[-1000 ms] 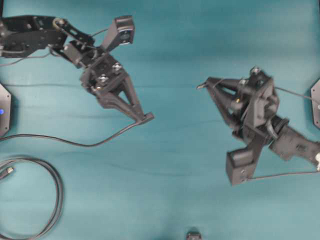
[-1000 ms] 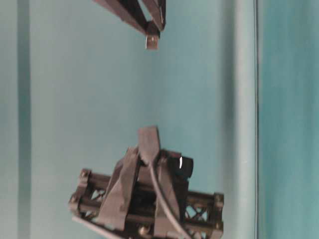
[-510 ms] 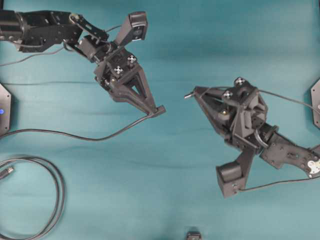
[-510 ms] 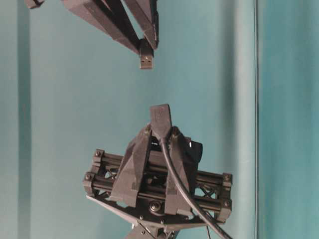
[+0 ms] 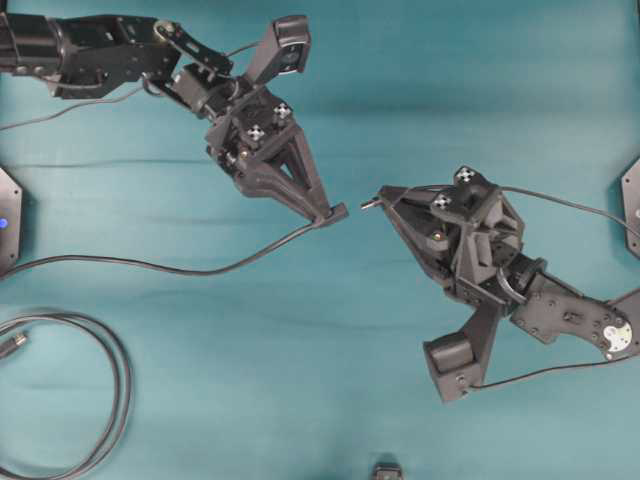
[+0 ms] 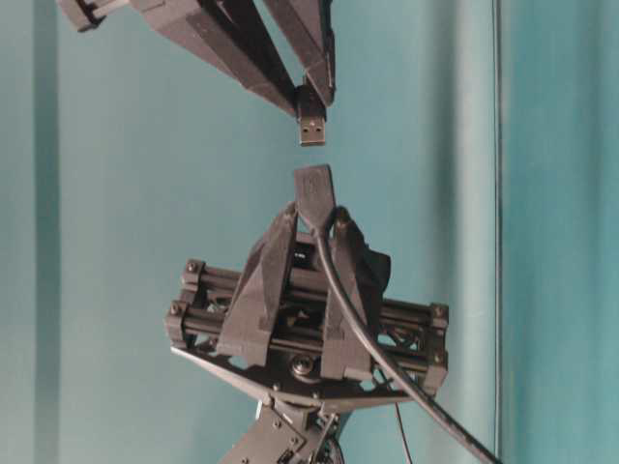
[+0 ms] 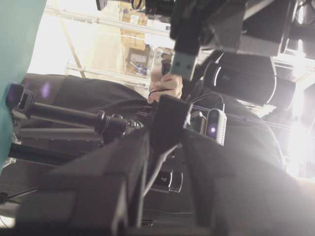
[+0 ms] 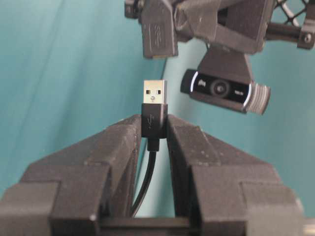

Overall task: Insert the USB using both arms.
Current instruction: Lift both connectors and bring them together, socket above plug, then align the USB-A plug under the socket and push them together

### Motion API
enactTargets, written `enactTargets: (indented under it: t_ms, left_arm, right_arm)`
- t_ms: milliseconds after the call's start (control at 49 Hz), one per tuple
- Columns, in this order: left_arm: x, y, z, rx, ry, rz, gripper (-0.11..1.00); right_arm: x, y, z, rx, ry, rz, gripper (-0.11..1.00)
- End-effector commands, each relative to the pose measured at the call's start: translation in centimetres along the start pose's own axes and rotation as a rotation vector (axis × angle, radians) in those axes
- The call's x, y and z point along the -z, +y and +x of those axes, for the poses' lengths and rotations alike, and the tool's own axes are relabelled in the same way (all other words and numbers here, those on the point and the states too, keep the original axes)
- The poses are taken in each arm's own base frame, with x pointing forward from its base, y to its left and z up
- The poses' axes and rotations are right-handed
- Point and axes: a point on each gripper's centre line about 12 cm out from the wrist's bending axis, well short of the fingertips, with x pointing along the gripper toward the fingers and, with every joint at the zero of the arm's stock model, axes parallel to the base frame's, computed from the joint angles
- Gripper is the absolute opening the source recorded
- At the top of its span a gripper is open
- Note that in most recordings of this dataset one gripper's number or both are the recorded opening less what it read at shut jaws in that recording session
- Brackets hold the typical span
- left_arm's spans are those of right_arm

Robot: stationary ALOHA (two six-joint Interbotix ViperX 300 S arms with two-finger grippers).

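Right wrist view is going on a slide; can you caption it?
Right pincer grips the USB, silver tip aimed at the socket end held by the left pincer, a small gap apart.

The left arm reached in from the far left of the overhead view, its gripper (image 5: 333, 213) pointing toward the middle with both fingers closed on the socket end (image 6: 314, 192) of a thin cable. The right arm came in from the near right, its gripper (image 5: 375, 200) aimed back at the left one and its fingers pressed against the dark body of the USB (image 8: 154, 114), silvery tip sticking out. The two gripper tips faced each other just apart, roughly in line, without touching.
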Motion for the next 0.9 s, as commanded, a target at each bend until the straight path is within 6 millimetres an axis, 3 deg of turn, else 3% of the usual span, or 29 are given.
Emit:
enactTargets:
  t_ms: [0, 877]
  left_arm:
    - [-0.1, -1.0, 0.5, 0.016, 0.013, 0.017, 0.26]
    - [0.0, 0.2, 1.4, -0.084, 0.000, 0.045, 0.26]
  right_arm:
    - [-0.6, -1.0, -0.3, 0.011, -0.021, 0.031, 0.22]
    - [-1.1, 0.1, -0.4, -0.078, -0.058, 0.064, 0.22]
